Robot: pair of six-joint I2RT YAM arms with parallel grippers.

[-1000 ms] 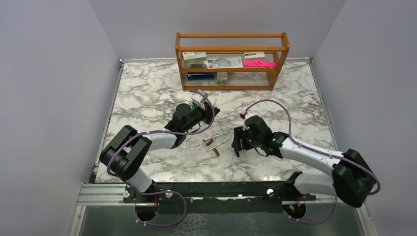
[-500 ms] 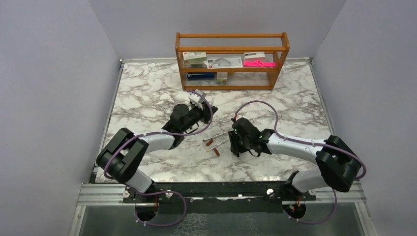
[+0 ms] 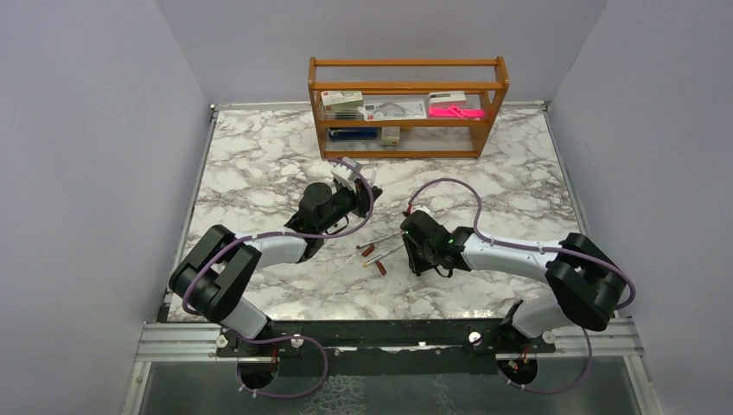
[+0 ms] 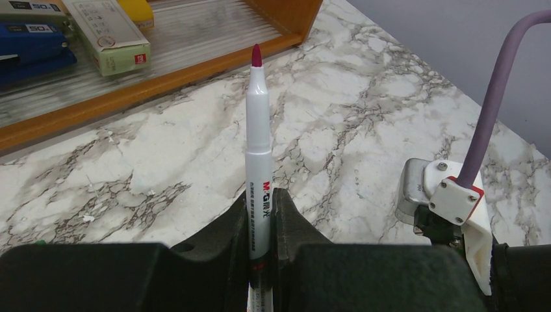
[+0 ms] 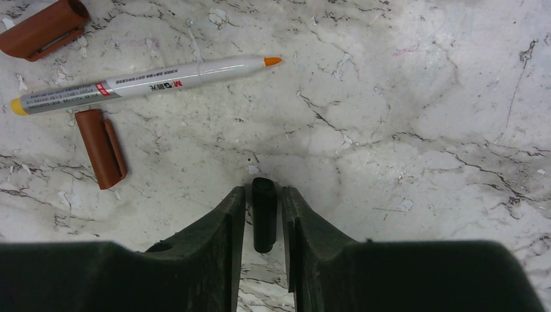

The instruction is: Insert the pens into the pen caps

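**A:** Where is the left arm's pen?

**B:** Upright in the left fingers (image 4: 289, 224), which are clamped on its barrel. The pen (image 4: 258, 156) points its magenta tip up toward the rack (image 4: 162, 88). The left arm shifted slightly a second ago. Over the last half second it looks the same.

**A:** So what has changed?

**B:** The right side. Over the last second the right arm (image 3: 519, 255) has folded in. Its fingers have come down to the counter (image 3: 259, 156), close to the loose pens. The right fingers (image 5: 224, 227) now straddle the black cap (image 5: 264, 214), which sits lengthwise between them. They stand narrowly apart, with a thin gap on each side of the cap, so it is not pinched.

**A:** What lies around it?

**B:** An orange-tipped pen (image 5: 146, 81) lies uncapped on the counter, ahead of the fingers and to the left. One brown cap (image 5: 101, 148) sits just below its yellow end. The other brown cap (image 5: 42, 29) is above it, at the corner of the wrist view. From above, a second pen (image 3: 379, 239) lies beside the first. None of these has moved.
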